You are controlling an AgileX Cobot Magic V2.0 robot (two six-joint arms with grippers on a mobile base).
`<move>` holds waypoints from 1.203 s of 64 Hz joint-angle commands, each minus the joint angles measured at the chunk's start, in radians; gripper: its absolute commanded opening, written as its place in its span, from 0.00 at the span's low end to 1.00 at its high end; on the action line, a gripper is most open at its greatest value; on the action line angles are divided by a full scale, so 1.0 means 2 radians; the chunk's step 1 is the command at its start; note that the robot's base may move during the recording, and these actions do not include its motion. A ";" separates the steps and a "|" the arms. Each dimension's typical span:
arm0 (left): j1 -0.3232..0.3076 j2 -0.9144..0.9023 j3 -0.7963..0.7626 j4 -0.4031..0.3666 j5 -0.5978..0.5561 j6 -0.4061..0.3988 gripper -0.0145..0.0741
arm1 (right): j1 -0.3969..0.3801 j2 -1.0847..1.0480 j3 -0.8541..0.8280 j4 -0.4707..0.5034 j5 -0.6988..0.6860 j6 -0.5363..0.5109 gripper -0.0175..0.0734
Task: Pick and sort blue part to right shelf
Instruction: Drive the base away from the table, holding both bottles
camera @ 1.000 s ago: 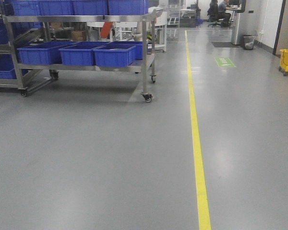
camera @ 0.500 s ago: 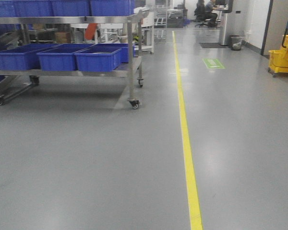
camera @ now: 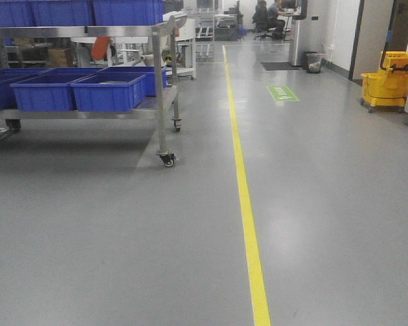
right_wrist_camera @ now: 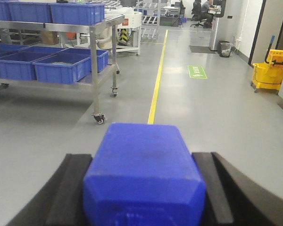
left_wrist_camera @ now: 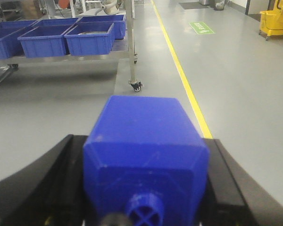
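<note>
Wide front view; close forward wrist views; shared steel rack (camera: 158, 88), yellow line (camera: 241, 183)

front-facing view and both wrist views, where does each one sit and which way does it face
Front-facing: on the robot, looking ahead over grey floor along the yellow line, wheeled steel cart at left; no robot parts show.
Left wrist: behind the left pincer, looking forward past the blue part it grips.
Right wrist: behind the right pincer, looking forward past its blue block.
Shared: all three show the cart, line and yellow mop bucket.
</note>
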 commanded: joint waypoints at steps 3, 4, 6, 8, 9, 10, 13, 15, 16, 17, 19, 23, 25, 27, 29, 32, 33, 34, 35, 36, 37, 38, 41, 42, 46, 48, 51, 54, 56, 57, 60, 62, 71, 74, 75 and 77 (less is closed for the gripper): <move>0.000 0.003 -0.016 -0.002 -0.045 -0.001 0.62 | -0.003 0.005 -0.015 -0.005 -0.045 -0.004 0.64; 0.000 0.003 -0.016 -0.002 -0.045 -0.001 0.62 | -0.003 0.005 -0.015 -0.005 -0.045 -0.004 0.64; 0.000 0.003 -0.016 -0.002 -0.045 -0.001 0.62 | -0.003 0.005 -0.015 -0.005 -0.045 -0.004 0.64; 0.000 0.003 -0.016 -0.002 -0.045 -0.001 0.62 | -0.003 0.005 -0.015 -0.005 -0.045 -0.004 0.64; 0.000 0.003 -0.016 -0.002 -0.045 -0.001 0.62 | -0.003 0.005 -0.015 -0.005 -0.045 -0.004 0.64; 0.000 0.003 -0.016 -0.002 -0.045 -0.001 0.62 | -0.003 0.005 -0.015 -0.005 -0.045 -0.004 0.64; 0.000 0.003 -0.016 -0.002 -0.045 -0.001 0.62 | -0.003 0.005 -0.015 -0.005 -0.045 -0.004 0.64; 0.000 0.003 -0.016 -0.002 -0.045 -0.001 0.62 | -0.003 0.005 -0.015 -0.005 -0.045 -0.004 0.64; 0.000 0.003 -0.016 -0.002 -0.045 -0.001 0.62 | -0.003 0.005 -0.015 -0.005 -0.045 -0.004 0.64; 0.000 0.003 -0.016 -0.002 -0.045 -0.001 0.62 | -0.003 0.005 -0.015 -0.005 -0.045 -0.004 0.64; 0.000 0.003 -0.016 -0.002 -0.045 -0.001 0.62 | -0.003 0.005 -0.015 -0.005 -0.045 -0.004 0.64; 0.000 0.003 -0.016 -0.002 -0.045 -0.001 0.62 | -0.003 0.005 -0.015 -0.005 -0.045 -0.004 0.64; 0.000 0.003 -0.016 -0.002 -0.045 -0.001 0.62 | -0.003 0.005 -0.015 -0.005 -0.045 -0.004 0.64; 0.000 0.003 -0.016 -0.002 -0.045 -0.001 0.62 | -0.003 0.005 -0.015 -0.005 -0.045 -0.004 0.64; 0.000 0.003 -0.016 -0.002 -0.045 -0.001 0.62 | -0.003 0.005 -0.015 -0.005 -0.045 -0.004 0.64; 0.000 0.003 -0.016 -0.002 -0.045 -0.001 0.62 | -0.003 0.005 -0.015 -0.005 -0.045 -0.004 0.64; 0.000 0.003 -0.016 -0.002 -0.045 -0.001 0.62 | -0.003 0.005 -0.015 -0.005 -0.045 -0.004 0.64; 0.000 0.003 -0.016 -0.002 -0.045 -0.001 0.62 | -0.003 0.005 -0.015 -0.005 -0.045 -0.004 0.64; 0.000 0.003 -0.016 -0.002 -0.045 -0.001 0.62 | -0.003 0.005 -0.015 -0.005 -0.045 -0.004 0.64; 0.000 0.003 -0.016 -0.002 -0.045 -0.001 0.62 | -0.003 0.005 -0.015 -0.005 -0.045 -0.004 0.64; 0.000 0.003 -0.016 -0.002 -0.045 -0.001 0.62 | -0.003 0.005 -0.015 -0.005 -0.045 -0.004 0.64; 0.000 0.003 -0.016 -0.002 -0.045 -0.001 0.62 | -0.003 0.005 -0.015 -0.005 -0.045 -0.004 0.64; 0.000 0.003 -0.016 -0.002 -0.045 -0.001 0.62 | -0.003 0.005 -0.015 -0.005 -0.045 -0.004 0.64; 0.000 0.003 -0.016 -0.002 -0.045 -0.001 0.62 | -0.003 0.005 -0.015 -0.005 -0.045 -0.004 0.64; 0.000 0.003 -0.016 -0.002 -0.045 -0.001 0.62 | -0.003 0.005 -0.015 -0.005 -0.045 -0.004 0.64; 0.000 0.003 -0.016 -0.002 -0.045 -0.001 0.62 | -0.003 0.005 -0.015 -0.005 -0.045 -0.004 0.64; 0.000 0.003 -0.016 -0.002 -0.045 -0.001 0.62 | -0.003 0.005 -0.015 -0.005 -0.045 -0.004 0.64; 0.000 0.003 -0.016 -0.002 -0.045 -0.001 0.62 | -0.003 0.005 -0.015 -0.005 -0.045 -0.004 0.64; 0.000 0.003 -0.016 -0.002 -0.045 -0.001 0.62 | -0.003 0.005 -0.015 -0.005 -0.045 -0.004 0.64; 0.000 0.003 -0.016 -0.002 -0.045 -0.001 0.62 | -0.003 0.005 -0.015 -0.005 -0.045 -0.004 0.64; 0.000 0.003 -0.016 -0.002 -0.045 -0.001 0.62 | -0.003 0.005 -0.015 -0.005 -0.045 -0.004 0.64; 0.000 0.003 -0.016 -0.002 -0.045 -0.001 0.62 | -0.003 0.005 -0.015 -0.005 -0.045 -0.004 0.64; 0.000 0.003 -0.016 -0.002 -0.045 -0.001 0.62 | -0.003 0.005 -0.015 -0.005 -0.045 -0.004 0.64; 0.000 0.003 -0.016 -0.002 -0.045 -0.001 0.62 | -0.003 0.005 -0.015 -0.005 -0.045 -0.004 0.64; 0.000 0.003 -0.016 -0.002 -0.045 -0.001 0.62 | -0.003 0.005 -0.015 -0.005 -0.045 -0.004 0.64; 0.000 0.003 -0.016 -0.002 -0.045 -0.001 0.62 | -0.003 0.005 -0.015 -0.005 -0.045 -0.004 0.64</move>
